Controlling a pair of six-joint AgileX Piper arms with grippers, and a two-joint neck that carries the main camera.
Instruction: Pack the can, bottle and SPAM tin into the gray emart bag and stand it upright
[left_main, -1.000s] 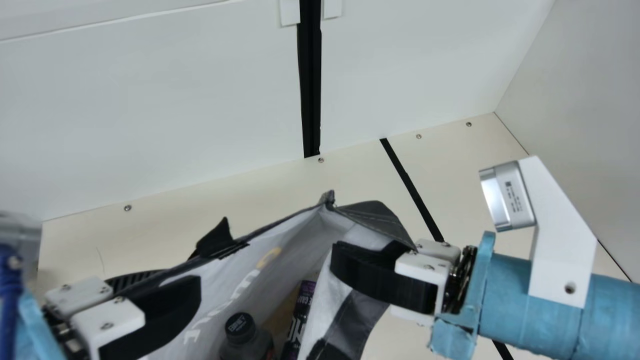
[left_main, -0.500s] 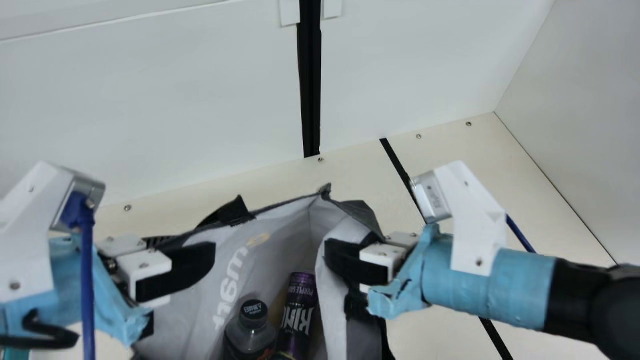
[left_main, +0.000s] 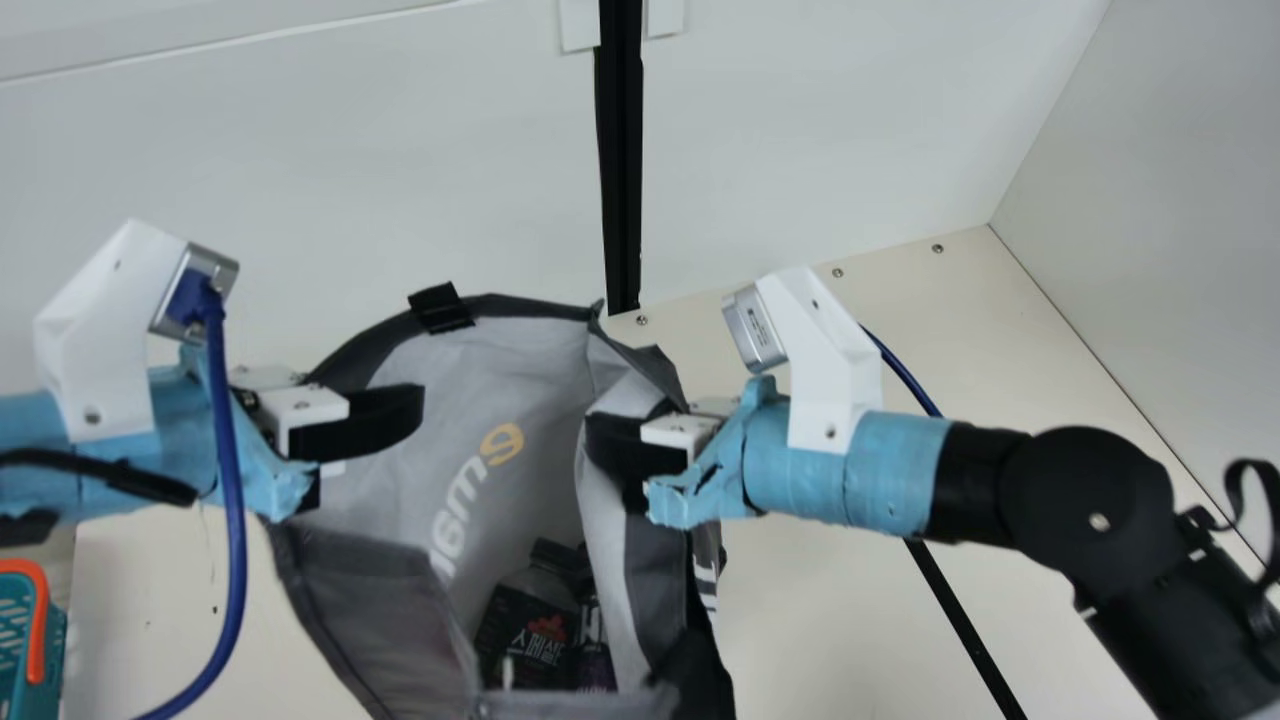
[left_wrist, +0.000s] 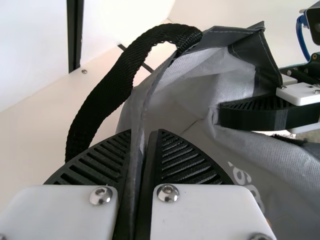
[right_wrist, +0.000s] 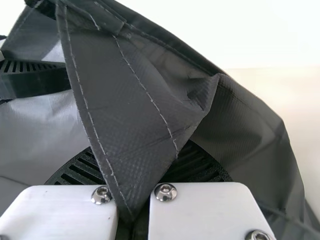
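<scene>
While the left gripper (left_main: 398, 405) clamps one side of the gray emart bag (left_main: 520, 360), the right gripper (left_main: 598, 440) pinches the other. Inside are the bottle (left_main: 530, 625) and can (left_main: 596, 650).

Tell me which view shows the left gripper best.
The left wrist view: it looks along the left gripper, with the bag's edge pinched between both fingers. The main view shows the gripper side-on, one finger inside the bag's mouth. The right wrist view shows part of a finger at its left.
</scene>
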